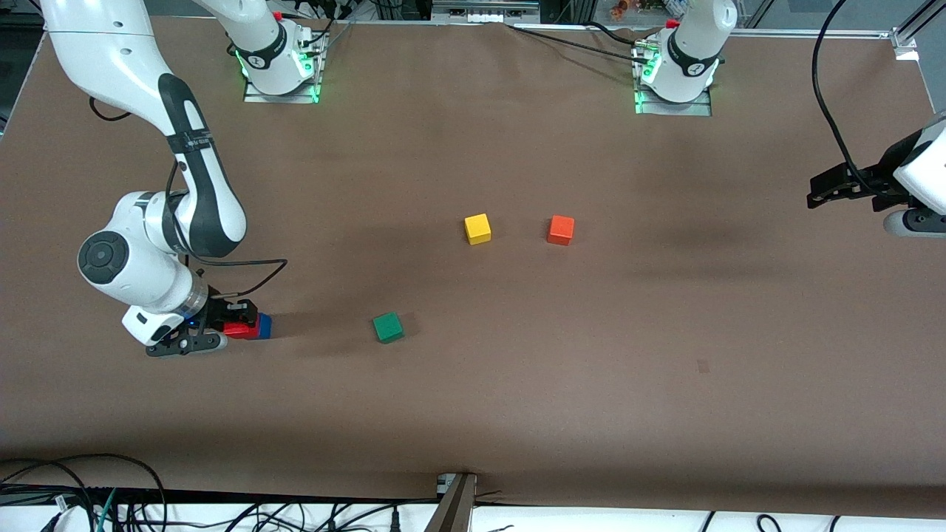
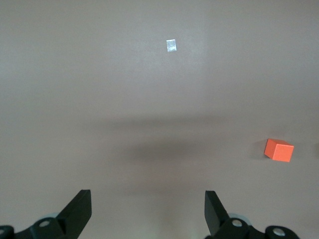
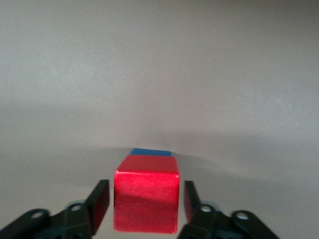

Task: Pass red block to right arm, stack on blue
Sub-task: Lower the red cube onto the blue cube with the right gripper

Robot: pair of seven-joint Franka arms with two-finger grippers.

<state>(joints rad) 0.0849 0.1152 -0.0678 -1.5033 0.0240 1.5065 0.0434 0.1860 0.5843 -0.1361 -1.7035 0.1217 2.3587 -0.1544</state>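
The red block (image 1: 238, 329) sits on top of the blue cube (image 1: 264, 326) near the right arm's end of the table. Only a strip of the blue cube shows past it. In the right wrist view the red block (image 3: 146, 200) stands between the fingers with a narrow gap on each side, and the blue cube (image 3: 151, 152) peeks out under it. My right gripper (image 1: 233, 324) is open around the red block (image 3: 146, 206). My left gripper (image 1: 822, 193) is open and empty (image 2: 148, 209), and it waits over the left arm's end of the table.
A green cube (image 1: 388, 327) lies beside the stack, toward the table's middle. A yellow cube (image 1: 477, 228) and an orange cube (image 1: 561, 230) lie farther from the front camera. The orange cube also shows in the left wrist view (image 2: 278, 150). Cables run along the table's front edge.
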